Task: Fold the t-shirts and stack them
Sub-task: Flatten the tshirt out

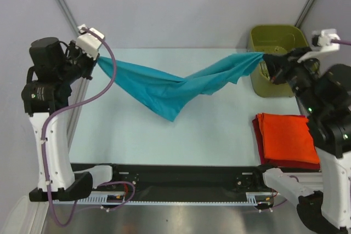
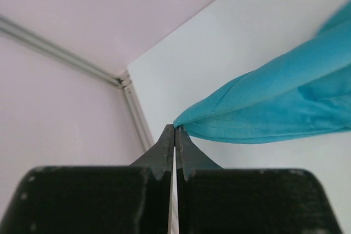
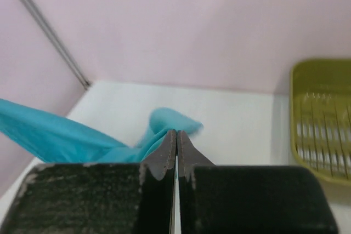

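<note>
The teal t-shirt (image 1: 175,89) hangs stretched between both arms above the table (image 1: 137,146), its middle sagging low. The left gripper (image 1: 97,60) is pinched tight on one edge and the right gripper (image 1: 267,57) is clamped on the far end, near the olive bin (image 1: 274,39). It's light, floppy cloth that probably slides out of a thin pinch, so hems or seams look like the safest spots to grab.

Pale table (image 1: 164,146): olive bin (image 1: 259,45), red-orange shirt stack (image 1: 288,138) right side.
</note>
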### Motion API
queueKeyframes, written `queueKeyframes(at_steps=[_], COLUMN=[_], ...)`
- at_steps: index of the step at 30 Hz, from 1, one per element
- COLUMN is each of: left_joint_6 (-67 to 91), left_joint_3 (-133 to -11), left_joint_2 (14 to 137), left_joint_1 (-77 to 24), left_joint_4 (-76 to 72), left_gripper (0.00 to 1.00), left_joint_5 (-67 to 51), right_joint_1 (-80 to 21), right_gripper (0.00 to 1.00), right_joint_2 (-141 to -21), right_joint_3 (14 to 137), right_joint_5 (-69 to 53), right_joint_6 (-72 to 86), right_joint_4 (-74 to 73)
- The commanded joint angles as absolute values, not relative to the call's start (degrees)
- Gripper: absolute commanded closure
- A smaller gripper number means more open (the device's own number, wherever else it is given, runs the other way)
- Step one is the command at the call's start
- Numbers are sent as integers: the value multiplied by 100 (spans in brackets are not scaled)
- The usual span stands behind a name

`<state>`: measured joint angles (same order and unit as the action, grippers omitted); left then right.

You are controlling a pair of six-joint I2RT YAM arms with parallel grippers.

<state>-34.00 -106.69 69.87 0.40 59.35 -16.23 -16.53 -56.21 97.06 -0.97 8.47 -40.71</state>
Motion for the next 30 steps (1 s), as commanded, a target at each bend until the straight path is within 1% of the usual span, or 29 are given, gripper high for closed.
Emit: queueKeyframes(at_steps=[1, 5, 6, 8, 9, 10, 11, 12, 13, 14, 15, 17, 18, 19, 20, 21, 22, 23, 24, 25, 27, 28, 29, 30], left_joint_6=[-3295, -3541, -3568, -3638, -3613, -3560, -3473, -3367, -3192, -3103, -3024, -2831, -2787, -2821, -2900, -3005, -3336, -3575, -3969, -4103, -4341, -4472, -4569, -4588], left_joint_3=[-10847, -10267, -10161, -9942, -9949, -10106, -10238, -10387, -10737, -10949, -11134, -11172, -10962, -10342, -9979, -9654, -9085, -8836, -8572, -7986, -7351, -6739, -6419, -6103], left_joint_2=[6899, 7232, 7538, 7917, 8406, 8698, 9006, 9644, 9955, 10263, 10718, 10837, 10576, 10347, 9814, 9548, 9293, 8811, 8580, 8352, 7763, 7604, 7281, 7112], left_joint_1=[316, 457, 457, 475, 475, 475, 475, 475, 466, 440, 413, 334, 230, 159, 71, 44, -348, -482, -736, -851, -1237, -1405, -1572, -1930], left_joint_4=[6065, 5205, 4725, 4265, 3897, 3789, 3666, 3639, 3673, 3770, 4066, 4140, 4009, 3851, 3554, 3481, 3515, 3838, 4015, 4191, 4595, 4771, 5086, 5167], left_gripper=[100, 100, 100, 100, 97, 93, 84, 79, 71, 58, 53, 46, 44, 43, 38, 35, 34, 33, 33, 33, 34, 34, 35, 35], left_joint_5=[-1161, -862, -783, -625, -598, -554, -423, -378, -282, -281, -394, -701, -1121, -1316, -1501, -1703, -1870, -2055, -2335, -2390, -2382, -2277, -2163, -2023], right_joint_1=[-1644, -1644, -1644, -1644, -1661, -1705, -1775, -1854, -2046, -2126, -2170, -2215, -2197, -2189, -2162, -2145, -2127, -2101, -2101, -2092, -2048, -2022, -1995, -1934], right_gripper=[100, 100, 100, 100, 100, 100, 100, 100, 100, 100, 100, 100, 100, 100, 100, 100, 100, 100, 100, 100, 100, 100, 100, 100], right_joint_2=[-5221, -4949, -4931, -4974, -5036, -5123, -5368, -5509, -5667, -6078, -6273, -6843, -7021, -7153, -7363, -7435, -7496, -7567, -7585, -7585, -7585, -7576, -7585, -7576], right_joint_3=[10046, 9248, 8672, 8089, 7764, 7308, 7095, 6954, 6796, 6750, 6741, 6776, 6794, 6803, 6803, 6803, 6794, 6742, 6706, 6654, 6470, 6408, 6355, 6250], right_joint_5=[-806, -1221, -1283, -1493, -1512, -1468, -1381, -1215, -830, -643, -476, -220, -237, -211, -185, -202, -193, -185, -193, -202, -220, -220, -237, -281], right_joint_6=[773, 1309, 1632, 1967, 2143, 2388, 2443, 2496, 2470, 2452, 2417, 2434, 2443, 2426, 2426, 2408, 2400, 2365, 2364, 2347, 2338, 2355, 2373, 2417], right_joint_4=[-3903, -3333, -3148, -2420, -2165, -1684, -1479, -1320, -1110, -1020, -985, -967, -984, -993, -1019, -1046, -1055, -1063, -1055, -1046, -959, -932, -923, -914])
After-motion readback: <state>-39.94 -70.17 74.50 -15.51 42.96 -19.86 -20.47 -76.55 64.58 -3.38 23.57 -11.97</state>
